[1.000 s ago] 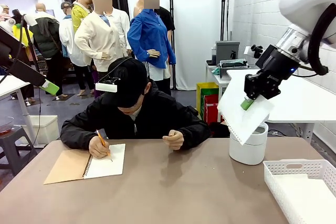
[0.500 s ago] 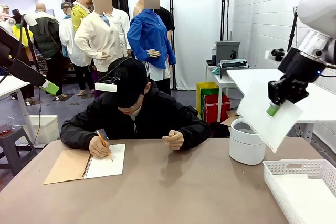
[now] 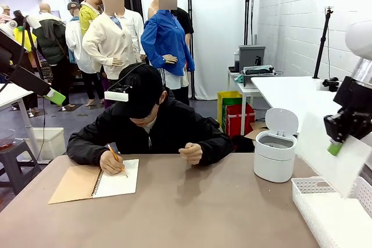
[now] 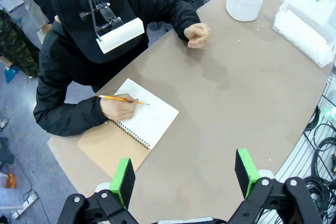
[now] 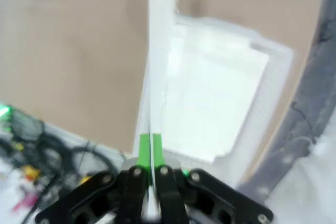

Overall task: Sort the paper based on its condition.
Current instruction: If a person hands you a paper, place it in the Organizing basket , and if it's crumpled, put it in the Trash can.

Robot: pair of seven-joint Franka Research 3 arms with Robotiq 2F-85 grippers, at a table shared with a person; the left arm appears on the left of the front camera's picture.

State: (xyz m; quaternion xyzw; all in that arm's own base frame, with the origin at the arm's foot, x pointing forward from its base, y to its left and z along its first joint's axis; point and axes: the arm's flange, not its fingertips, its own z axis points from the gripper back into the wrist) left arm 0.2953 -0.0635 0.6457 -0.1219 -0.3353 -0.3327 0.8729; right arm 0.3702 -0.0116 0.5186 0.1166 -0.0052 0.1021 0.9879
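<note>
In the front view, the right gripper pinches a smooth white paper sheet above the white slatted plastic basket at the brown worktop's right edge. From the left wrist, the left gripper hangs open, empty. From the right wrist, green pads clamp the sheet edge-on.

Front and wrist views sharing table

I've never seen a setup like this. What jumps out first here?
At the right, the robot's right hand pinches a smooth white paper sheet hanging above a white slotted plastic basket. Across the brown table, a person in black writes with a pencil in a tan-covered spiral notebook, near a white lidded bin.
</note>
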